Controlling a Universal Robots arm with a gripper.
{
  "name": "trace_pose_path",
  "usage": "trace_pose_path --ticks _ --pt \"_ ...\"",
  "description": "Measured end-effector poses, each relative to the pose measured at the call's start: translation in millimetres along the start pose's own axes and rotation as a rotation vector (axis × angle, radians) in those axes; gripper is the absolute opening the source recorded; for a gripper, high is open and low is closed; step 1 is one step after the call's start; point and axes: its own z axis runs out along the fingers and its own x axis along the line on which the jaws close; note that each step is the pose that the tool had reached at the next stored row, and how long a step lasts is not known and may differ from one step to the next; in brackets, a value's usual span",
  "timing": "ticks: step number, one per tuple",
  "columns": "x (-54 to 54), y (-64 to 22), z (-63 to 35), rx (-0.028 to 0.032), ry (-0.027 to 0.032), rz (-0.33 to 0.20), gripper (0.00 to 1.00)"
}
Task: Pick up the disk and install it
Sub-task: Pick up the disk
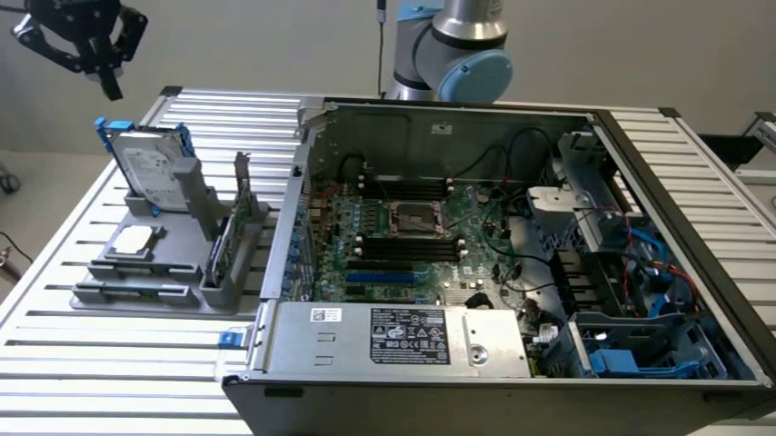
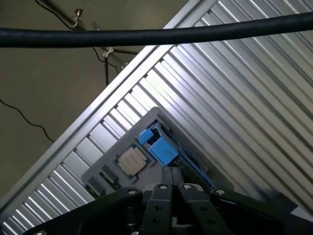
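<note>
The disk [image 1: 152, 168] stands upright in the back slot of a grey holder [image 1: 145, 282] at the exterior view's left, silver-grey with a white label and a blue carrier frame. From the wrist view I look down on its blue top edge [image 2: 157, 145]. My gripper [image 1: 104, 77] hangs high above the disk and slightly toward the exterior view's left, well apart from it. Its dark fingers meet in the wrist view [image 2: 171, 180], shut with nothing between them.
The holder also carries a square silver chip [image 1: 134, 241] and a long green circuit card [image 1: 224, 238] standing on edge. An open computer case [image 1: 510, 245] with motherboard and power supply fills the slatted aluminium table's [image 1: 109, 363] middle and right. A black cable [image 2: 156, 35] crosses the wrist view.
</note>
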Motion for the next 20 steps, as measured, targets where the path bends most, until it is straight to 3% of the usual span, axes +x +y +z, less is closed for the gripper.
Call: trace_pose_path --ticks 13,20 --pt "0.0 0.0 -0.1 0.0131 0.0021 -0.236 0.11" --pt "0.0 0.1 0.3 0.0163 -0.0023 -0.363 0.11"
